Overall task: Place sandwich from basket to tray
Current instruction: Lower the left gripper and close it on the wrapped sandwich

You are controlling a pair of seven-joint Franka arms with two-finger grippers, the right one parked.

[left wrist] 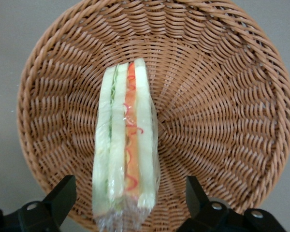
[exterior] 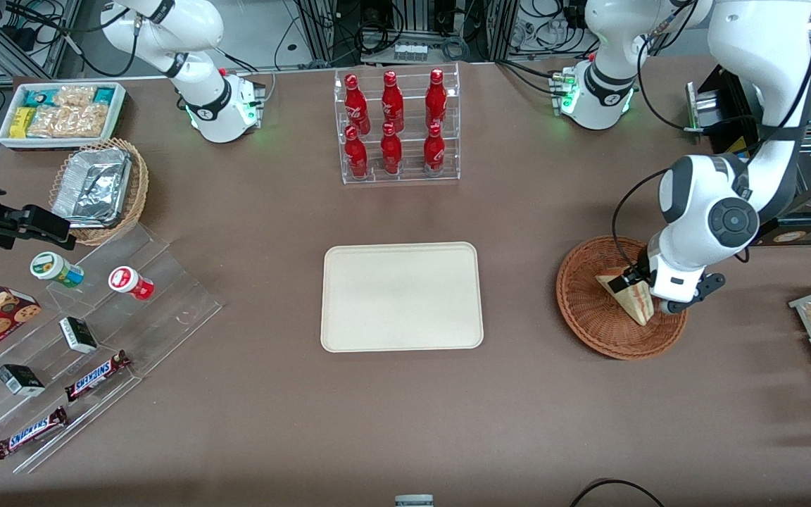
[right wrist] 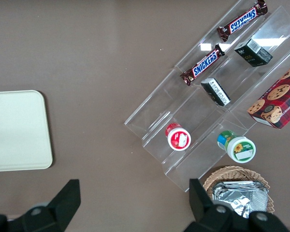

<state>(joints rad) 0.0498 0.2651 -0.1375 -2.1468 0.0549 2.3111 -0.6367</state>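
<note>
at the front view's right, the gripper [exterior: 641, 292] is held spread wide over the basket [exterior: 585, 310], the sandwich [left wrist: 125, 150] lying lengthwise between its fingers [left wrist: 63, 195], ungrasped.

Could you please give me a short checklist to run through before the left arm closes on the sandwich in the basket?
1. Gripper open: ok, its fingers stand apart.
2. Sandwich between the fingers: ok, one finger on each side, with a gap at each side in the left wrist view.
3. Sandwich in the basket: ok, it rests on the weave with its cut edge facing the wrist camera.
4. Gripper low enough to grasp: not yet, it is still above the sandwich.
5. Tray ready to receive: ok, nothing lies on it.
6. Path from basket to tray: ok, only bare table between them.
</note>
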